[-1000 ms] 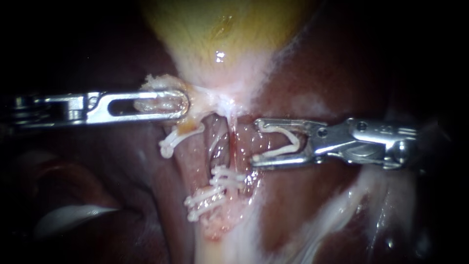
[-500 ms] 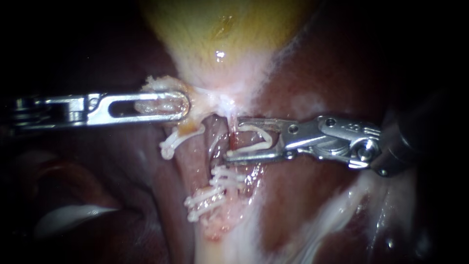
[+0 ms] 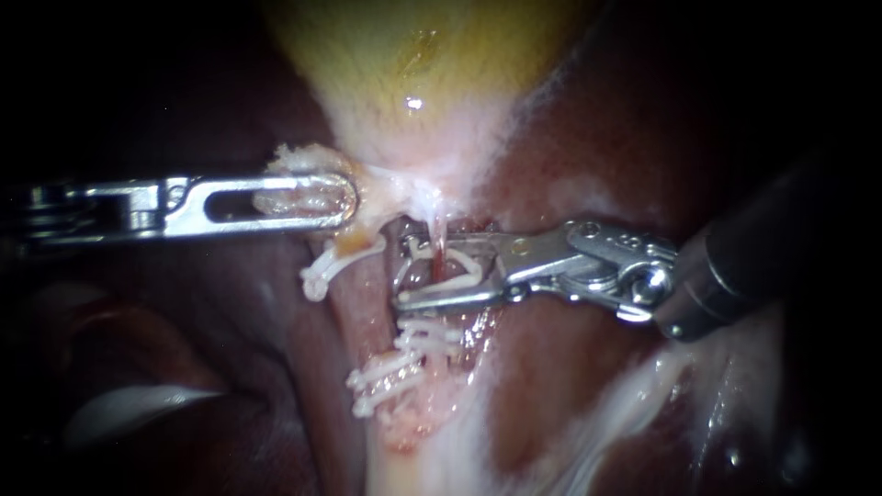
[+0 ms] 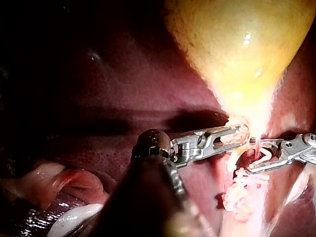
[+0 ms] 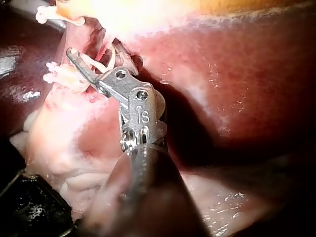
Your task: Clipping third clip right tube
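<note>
The left instrument (image 3: 342, 197), a slotted steel pair of jaws, is clenched on a pale flap of tissue (image 3: 303, 184) at the neck of the yellow, glistening gallbladder (image 3: 413, 64), drawing it to the left. The right instrument (image 3: 402, 271) has its steel jaws spread wide, cradling an open white plastic clip (image 3: 470, 266) between them; they straddle the thin reddish right tube (image 3: 440, 243), which runs nearward from the gallbladder neck, with the dark red liver (image 3: 570, 386) to its right. Just nearer lies a cluster of closed white clips (image 3: 413, 344); a single white clip (image 3: 329, 262) hangs on the tube to the left.

To do this well, I judge that both clip tips must pass clear beyond the tube's left side, so the whole tube lies inside; whether they already do cannot be told here. The jaws should sit square across the tube, apart from the nearer cluster and catching no liver; then close steadily, with the left instrument's pull even.
</note>
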`<state>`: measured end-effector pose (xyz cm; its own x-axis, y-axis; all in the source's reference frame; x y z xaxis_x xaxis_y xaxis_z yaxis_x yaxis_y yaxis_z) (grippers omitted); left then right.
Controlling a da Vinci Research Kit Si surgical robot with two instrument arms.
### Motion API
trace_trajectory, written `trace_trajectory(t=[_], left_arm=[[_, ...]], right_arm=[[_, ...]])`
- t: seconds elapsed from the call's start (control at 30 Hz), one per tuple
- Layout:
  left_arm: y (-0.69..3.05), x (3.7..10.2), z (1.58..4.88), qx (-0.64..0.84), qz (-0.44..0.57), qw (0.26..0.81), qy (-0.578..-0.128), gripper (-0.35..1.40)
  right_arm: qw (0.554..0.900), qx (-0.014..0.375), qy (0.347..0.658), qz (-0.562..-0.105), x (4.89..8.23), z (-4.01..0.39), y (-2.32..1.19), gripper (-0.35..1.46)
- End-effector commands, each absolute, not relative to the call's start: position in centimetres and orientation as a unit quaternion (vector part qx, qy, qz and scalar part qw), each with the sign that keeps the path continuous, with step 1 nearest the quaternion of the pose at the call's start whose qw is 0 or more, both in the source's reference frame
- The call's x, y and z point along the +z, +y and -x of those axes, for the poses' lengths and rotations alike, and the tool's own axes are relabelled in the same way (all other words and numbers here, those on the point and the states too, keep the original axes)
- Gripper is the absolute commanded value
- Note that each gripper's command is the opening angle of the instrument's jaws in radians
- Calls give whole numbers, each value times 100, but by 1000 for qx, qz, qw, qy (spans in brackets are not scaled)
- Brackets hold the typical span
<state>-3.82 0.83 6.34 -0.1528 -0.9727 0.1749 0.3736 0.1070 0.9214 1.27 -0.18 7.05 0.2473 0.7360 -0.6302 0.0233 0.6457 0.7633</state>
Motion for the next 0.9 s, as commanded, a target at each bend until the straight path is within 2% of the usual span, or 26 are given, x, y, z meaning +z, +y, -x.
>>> trace_trajectory(t=[0.03, 0.37, 0.9], left_arm=[[83, 635, 382, -590, -313, 570, -478, -35], [83, 635, 382, -590, -314, 571, -478, -35], [83, 635, 382, -590, -314, 571, -478, -35]], right_arm=[[707, 253, 564, -343, 705, -127, -18, 49], [655, 274, 594, -378, 701, -125, -13, 48], [610, 293, 623, -394, 678, -118, 11, 48]])
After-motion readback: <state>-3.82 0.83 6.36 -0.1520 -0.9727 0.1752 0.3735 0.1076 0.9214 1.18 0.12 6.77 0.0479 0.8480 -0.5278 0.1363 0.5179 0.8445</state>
